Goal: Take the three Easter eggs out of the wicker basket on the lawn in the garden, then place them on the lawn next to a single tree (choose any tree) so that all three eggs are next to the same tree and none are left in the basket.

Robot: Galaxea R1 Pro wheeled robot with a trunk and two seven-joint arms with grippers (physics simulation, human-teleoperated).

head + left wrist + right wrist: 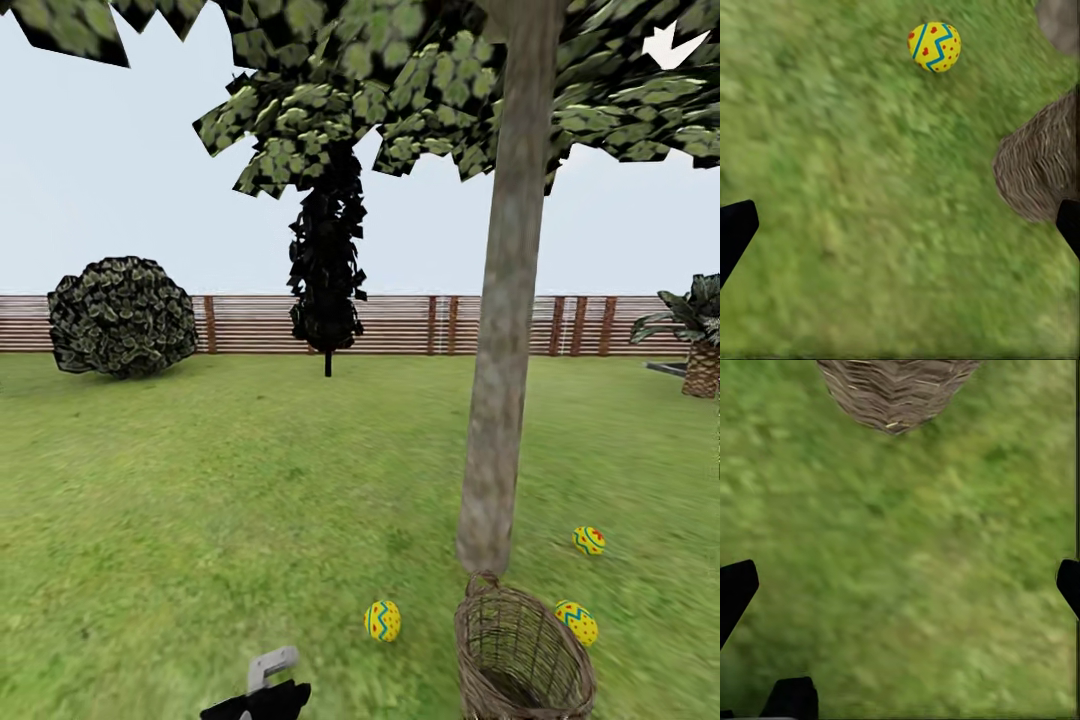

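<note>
Wicker, tan and open-woven, the basket (522, 655) stands on the lawn (200, 520) nearest the camera, with no egg to be seen inside it, and the left gripper (900, 232) and right gripper (900, 589) both hover over bare grass with fingers spread wide, holding nothing. Three eggs lie on the grass around it: one (382, 620) just left, one (577, 621) touching its right side, one (589, 540) further right near the tree (505, 330) just behind. Beyond stand a bush (122, 316), a dark cypress (327, 265) and a fence (420, 324).
</note>
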